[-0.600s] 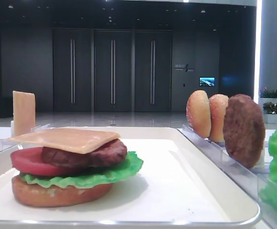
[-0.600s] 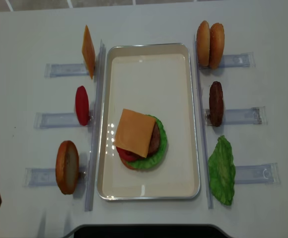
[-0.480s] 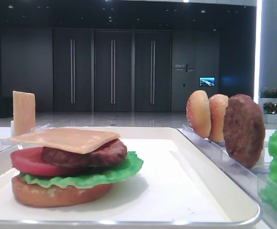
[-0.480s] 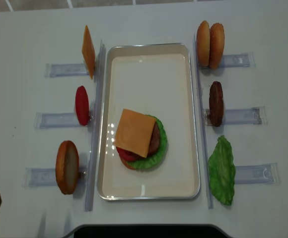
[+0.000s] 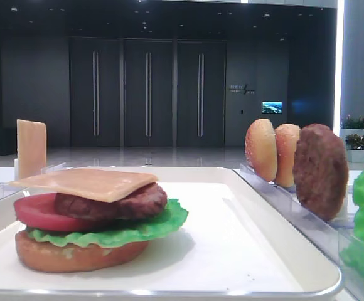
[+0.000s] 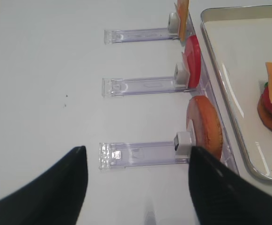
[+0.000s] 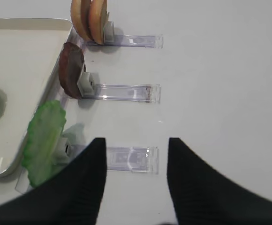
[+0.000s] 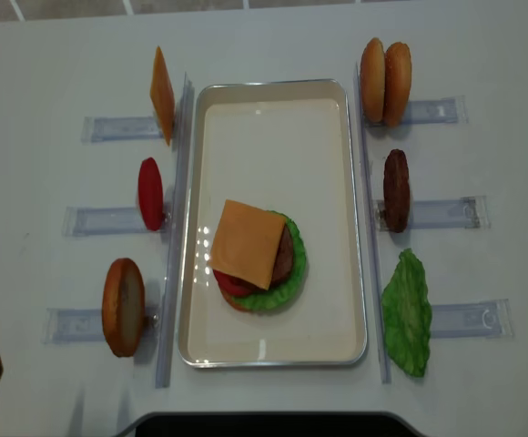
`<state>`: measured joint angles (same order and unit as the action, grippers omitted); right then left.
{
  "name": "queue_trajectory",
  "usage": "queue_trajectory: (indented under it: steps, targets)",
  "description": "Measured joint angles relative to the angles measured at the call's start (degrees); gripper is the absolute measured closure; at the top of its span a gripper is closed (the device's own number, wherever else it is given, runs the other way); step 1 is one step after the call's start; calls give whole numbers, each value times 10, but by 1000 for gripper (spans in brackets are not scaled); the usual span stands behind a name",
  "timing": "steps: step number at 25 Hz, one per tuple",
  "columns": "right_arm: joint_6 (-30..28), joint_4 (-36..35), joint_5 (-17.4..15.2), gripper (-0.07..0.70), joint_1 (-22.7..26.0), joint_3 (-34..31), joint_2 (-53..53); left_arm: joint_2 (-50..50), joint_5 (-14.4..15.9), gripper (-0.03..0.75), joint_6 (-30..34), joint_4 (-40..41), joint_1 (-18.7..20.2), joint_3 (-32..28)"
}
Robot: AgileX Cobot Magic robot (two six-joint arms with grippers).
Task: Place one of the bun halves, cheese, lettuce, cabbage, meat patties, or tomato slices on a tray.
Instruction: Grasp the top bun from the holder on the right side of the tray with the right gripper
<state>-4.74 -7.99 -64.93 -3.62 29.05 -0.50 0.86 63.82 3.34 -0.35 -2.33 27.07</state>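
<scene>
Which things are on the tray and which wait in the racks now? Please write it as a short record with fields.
tray: white, holds one stack
stack, bottom to top: bun half, lettuce, tomato slice, meat patty, cheese
left racks: cheese slice, tomato slice, bun half, each standing on edge
right racks: two bun halves, meat patty, lettuce leaf
left gripper: open, empty, apart from the racks
right gripper: open, empty, apart from the racks

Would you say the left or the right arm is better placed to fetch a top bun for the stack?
Probably the right: the upright bun halves stand right of the tray, on the right gripper's side.
</scene>
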Motion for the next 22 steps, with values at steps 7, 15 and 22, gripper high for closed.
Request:
queue_trajectory:
  steps: [7,15,22]
  targets:
    - [24,-15,3,335,0,24,109,0,-1,199,0,0,0,0]
    - [26,-4,2,356,0,175,398,0,-1,199,0,0,0,0]
    - [25,-2,5,358,0,310,629,0,-1,199,0,0,0,0]
